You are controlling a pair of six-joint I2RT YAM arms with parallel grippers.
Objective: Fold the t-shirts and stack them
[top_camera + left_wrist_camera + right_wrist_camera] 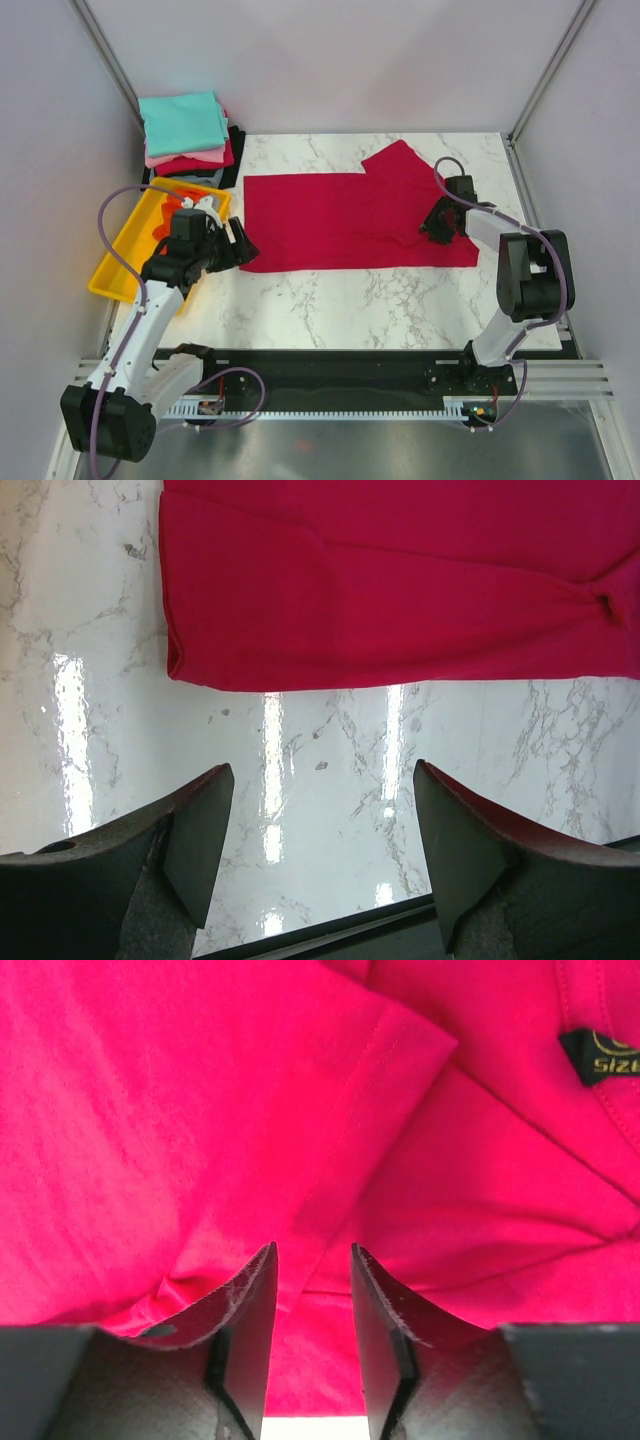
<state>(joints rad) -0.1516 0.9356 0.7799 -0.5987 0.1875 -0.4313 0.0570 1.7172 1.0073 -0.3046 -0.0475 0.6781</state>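
A crimson red short-sleeved cloth t-shirt (pixel 340 220) lies spread flat across the middle of a white marble-patterned table (pixel 330 300), one sleeve pointing toward the far edge. A small black size label (pixel 600 1055) shows on the cloth in the right wrist view.

The right gripper (pixel 437 228) is pressed down onto the shirt's right part. Its jaws are narrowed with red cloth bunching at them; whether the cloth is actually pinched cannot be told.

The left gripper (pixel 240 245) hovers over bare marble just beside the shirt's near left corner, jaws spread wide and empty.

Left of it is a yellow plastic tray (pixel 118 262) holding bright orange cloth (pixel 163 222). At the far left corner sits a stack of folded shirts, a teal one (pixel 183 120) on top.
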